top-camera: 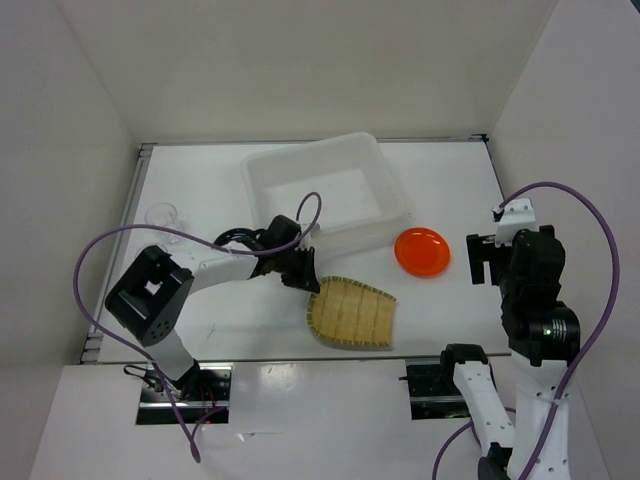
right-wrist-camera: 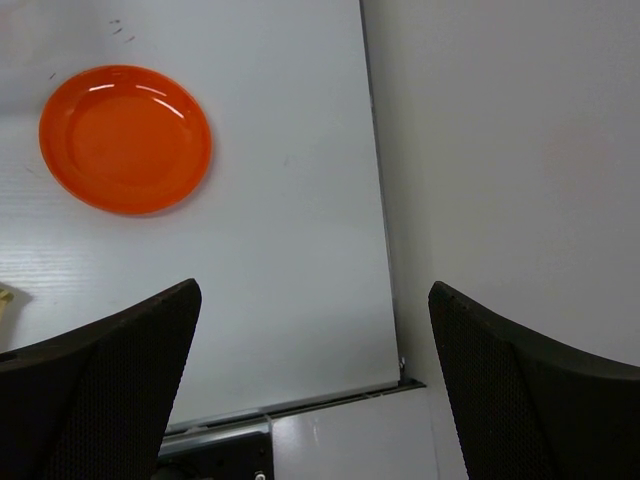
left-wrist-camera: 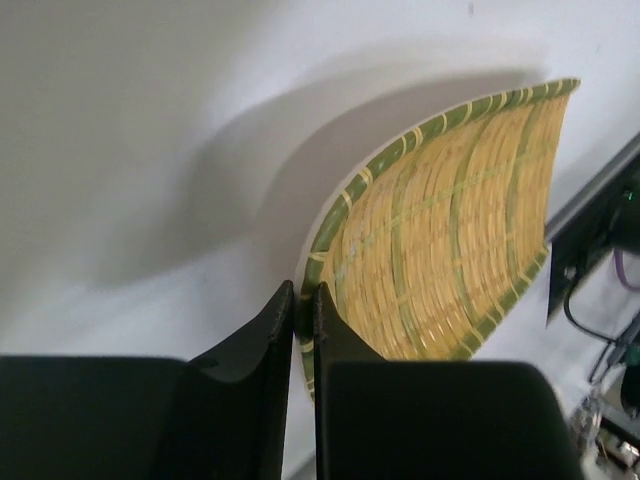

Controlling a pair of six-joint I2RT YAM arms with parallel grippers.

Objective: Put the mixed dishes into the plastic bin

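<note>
The tan woven bamboo tray [top-camera: 352, 314] with a green rim lies near the table's front, below the plastic bin [top-camera: 262, 178]. My left gripper [top-camera: 303, 272] is shut on the tray's rounded left rim. In the left wrist view the rim is pinched between the two black fingers [left-wrist-camera: 340, 340], and the tray [left-wrist-camera: 450, 250] spreads up and right of my left gripper [left-wrist-camera: 304, 290]. The small orange plate [top-camera: 421, 251] sits right of the bin and shows at the upper left [right-wrist-camera: 125, 138] of the right wrist view. My right gripper [right-wrist-camera: 315, 290] hangs open and empty near the table's right edge.
A clear glass cup [top-camera: 162, 216] stands at the far left of the table. The bin holds nothing visible. White walls close the left, back and right sides. The table's right edge [right-wrist-camera: 380, 200] runs close beside my right gripper.
</note>
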